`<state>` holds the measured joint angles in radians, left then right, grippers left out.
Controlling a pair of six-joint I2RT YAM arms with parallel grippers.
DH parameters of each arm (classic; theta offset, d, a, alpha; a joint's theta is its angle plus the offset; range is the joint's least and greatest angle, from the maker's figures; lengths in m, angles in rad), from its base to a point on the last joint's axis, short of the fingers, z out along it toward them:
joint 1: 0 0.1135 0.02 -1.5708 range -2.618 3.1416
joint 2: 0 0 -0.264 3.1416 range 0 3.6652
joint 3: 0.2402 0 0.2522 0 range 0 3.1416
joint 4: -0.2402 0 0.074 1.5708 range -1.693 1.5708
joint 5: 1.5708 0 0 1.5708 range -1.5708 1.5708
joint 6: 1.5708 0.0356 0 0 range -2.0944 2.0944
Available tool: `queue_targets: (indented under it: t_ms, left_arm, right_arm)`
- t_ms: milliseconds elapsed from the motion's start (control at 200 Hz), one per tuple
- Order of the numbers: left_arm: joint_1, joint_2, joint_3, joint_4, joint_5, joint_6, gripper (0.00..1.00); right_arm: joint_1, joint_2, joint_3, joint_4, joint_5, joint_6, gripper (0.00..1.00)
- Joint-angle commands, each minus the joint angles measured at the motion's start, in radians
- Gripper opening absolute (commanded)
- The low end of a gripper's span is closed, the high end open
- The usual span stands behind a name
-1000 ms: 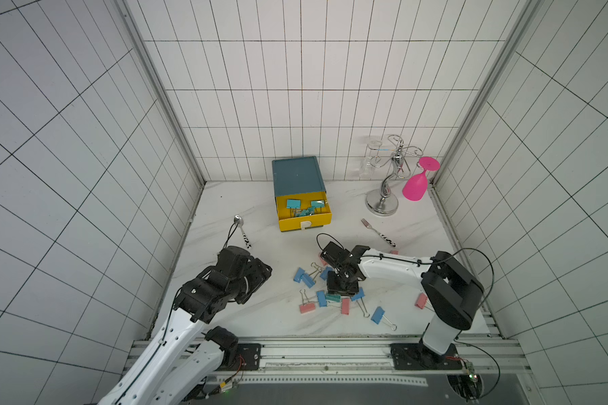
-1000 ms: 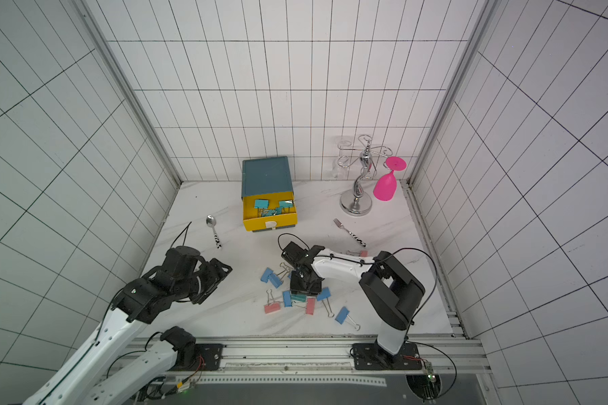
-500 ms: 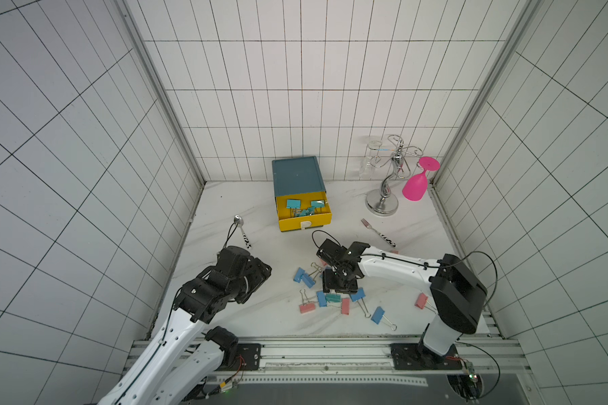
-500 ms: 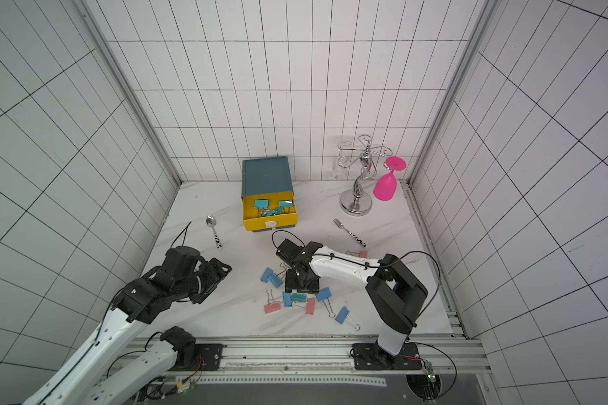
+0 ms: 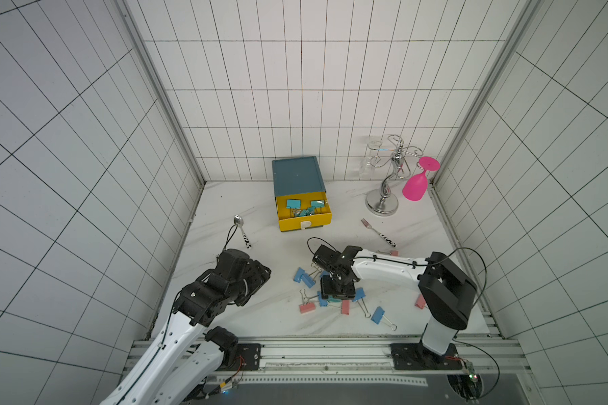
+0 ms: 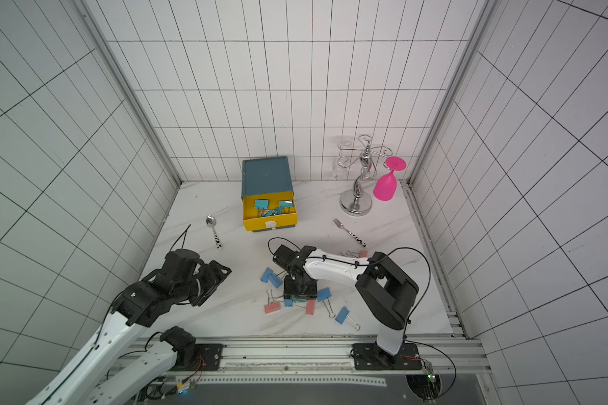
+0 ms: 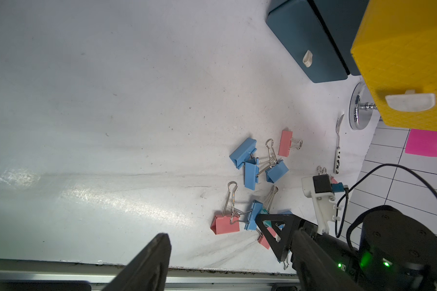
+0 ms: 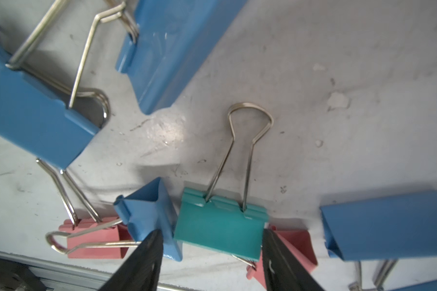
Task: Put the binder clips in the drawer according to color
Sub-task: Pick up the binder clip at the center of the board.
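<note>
Loose binder clips lie at the table's front middle: blue ones (image 5: 302,277) (image 5: 378,314), pink ones (image 5: 306,308) (image 5: 345,307) (image 5: 420,301) and one teal clip (image 8: 220,226). My right gripper (image 5: 337,291) (image 8: 212,241) points down into this pile. It is open, with its fingers (image 8: 146,257) on either side of the teal clip's body. A small blue clip (image 8: 152,214) sits against one finger. At the back, the yellow drawer (image 5: 304,221) stands pulled out with teal clips (image 5: 293,203) inside. To the left of the pile, my left gripper (image 5: 257,277) (image 7: 231,236) is open and empty.
The drawer belongs to a dark blue cabinet (image 5: 297,173) at the back wall. A spoon (image 5: 243,231) lies left of it and a fork (image 5: 378,233) right of it. A chrome glass rack (image 5: 383,196) holds a pink glass (image 5: 416,186) in the back right corner.
The right gripper's jaws have widened and its wrist has shifted slightly over the clip pile. The left arm has not moved.
</note>
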<state>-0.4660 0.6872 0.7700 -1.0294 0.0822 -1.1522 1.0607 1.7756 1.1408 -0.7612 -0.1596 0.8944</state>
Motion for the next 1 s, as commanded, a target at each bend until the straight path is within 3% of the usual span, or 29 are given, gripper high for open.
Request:
queue_targets:
  t_ms: [0, 335, 995]
  left_arm:
    - [-0.003, -0.013, -0.006, 0.001, -0.002, 0.002, 0.8]
    - [-0.003, -0.018, -0.01, 0.009, 0.008, 0.0, 0.8]
    - [-0.004, 0.024, 0.016, 0.021, 0.009, 0.015, 0.8]
  right_arm:
    - [0.007, 0.033, 0.001, -0.026, 0.03, 0.011, 0.61]
    - [-0.013, -0.013, -0.049, -0.037, 0.064, 0.02, 0.59]
    - [-0.143, -0.068, -0.081, -0.005, 0.028, -0.064, 0.74]
